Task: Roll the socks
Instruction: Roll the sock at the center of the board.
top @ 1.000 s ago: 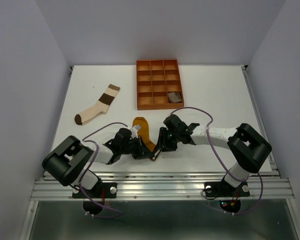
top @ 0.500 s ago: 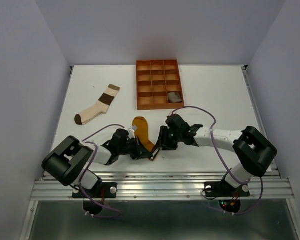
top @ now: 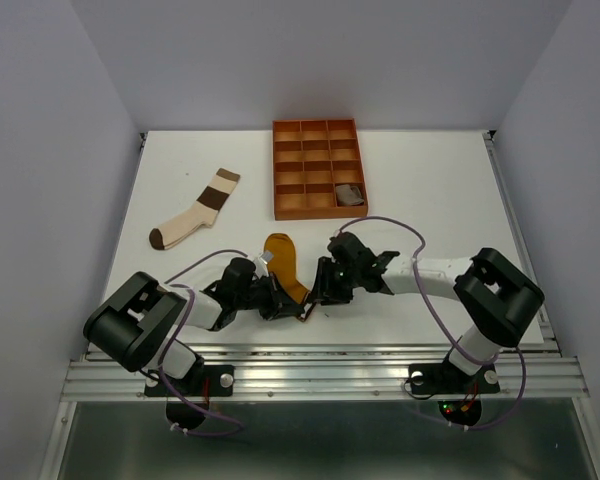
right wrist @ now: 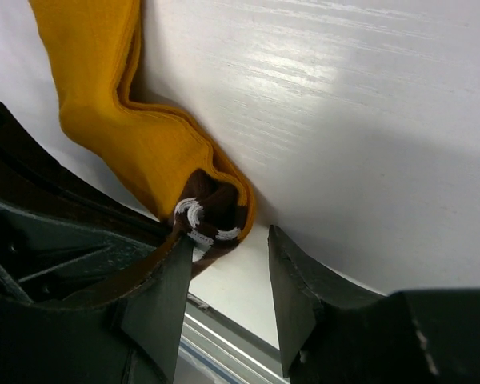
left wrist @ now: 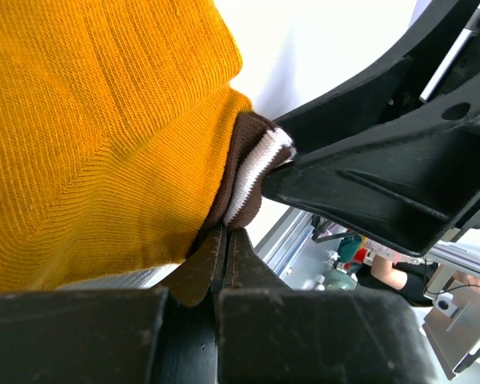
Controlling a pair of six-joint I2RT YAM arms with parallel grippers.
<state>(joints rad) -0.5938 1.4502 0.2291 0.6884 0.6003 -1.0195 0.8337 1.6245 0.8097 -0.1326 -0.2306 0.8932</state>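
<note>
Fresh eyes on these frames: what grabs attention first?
The mustard sock at the near centre of the table, where both tools meet: the left tool is pinched shut on a brown-and-white striped cuff poking from its end, with the right tool open astride that spot. Farther back lie a colour-blocked sock at left and an orange tray at centre.

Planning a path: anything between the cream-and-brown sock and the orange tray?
Only bare table between that sock and the tray, seen in the top view.
</note>
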